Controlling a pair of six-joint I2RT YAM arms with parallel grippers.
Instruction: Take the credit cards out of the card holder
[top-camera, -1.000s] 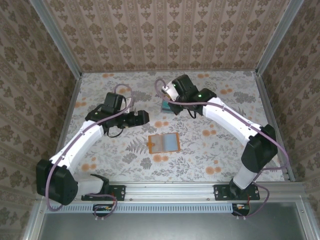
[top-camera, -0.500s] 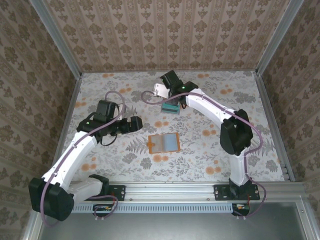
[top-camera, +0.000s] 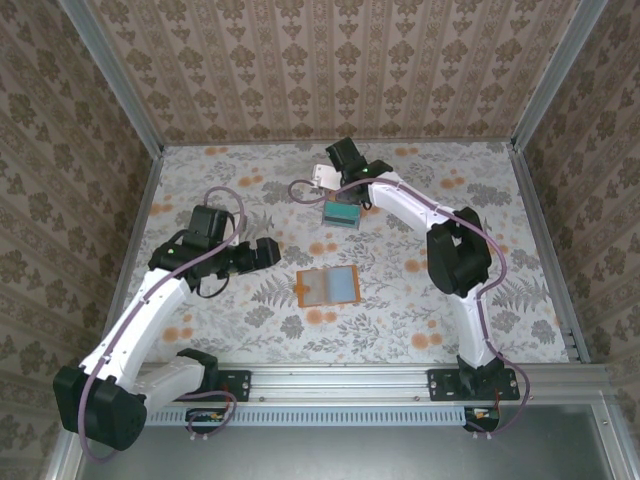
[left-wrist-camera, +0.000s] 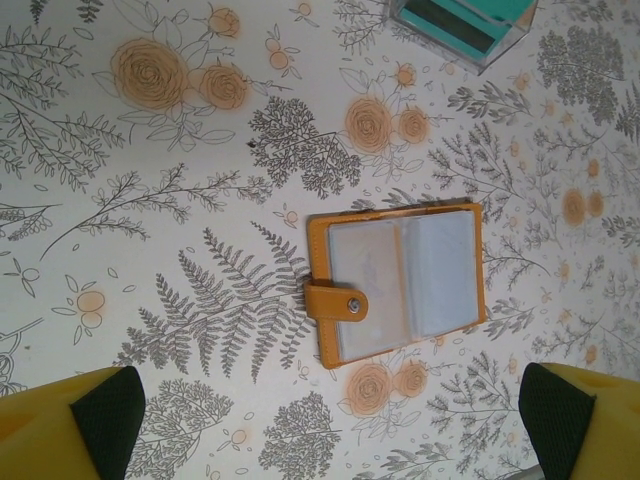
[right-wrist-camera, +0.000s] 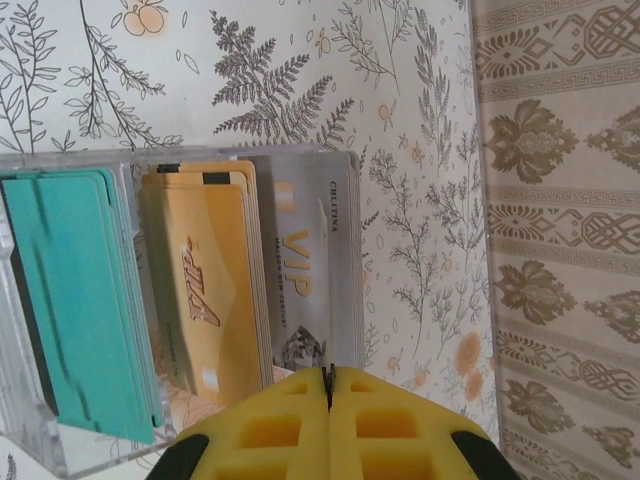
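Table (top-camera: 400, 320) has a floral cloth with grey ferns and orange blooms, and patterned walls (top-camera: 330, 70) stand on three sides. Left arm (top-camera: 150, 300) reaches in from the near left. Right arm (top-camera: 455, 250) stretches from the near right up to the far middle.

Card holder (top-camera: 327, 287) lies open and flat near the table centre. It has an orange border and two pale blue-grey inner panels. In the left wrist view an orange snap tab (left-wrist-camera: 336, 300) sticks out on its left edge. No writing readable on it.

Clear tray (top-camera: 341, 213) sits on the table beyond the holder, a bit to the right and apart from it. Credit cards (right-wrist-camera: 205, 290) stand in the tray in three groups. In the right wrist view teal is on the left, orange in the middle, whitish on the right. The whitish card reads "VIP" in gold. The small print beside it is too small to be sure of. The orange card has slanted brown lettering, not legible.

Left gripper (top-camera: 268, 252) is just left of the holder, raised off the cloth. Its fingers are spread wide and it grasps nothing. Right gripper (right-wrist-camera: 328, 378) hangs at the tray's far edge by the whitish card. Its yellow fingers are pressed tight together, with nothing seen between them.
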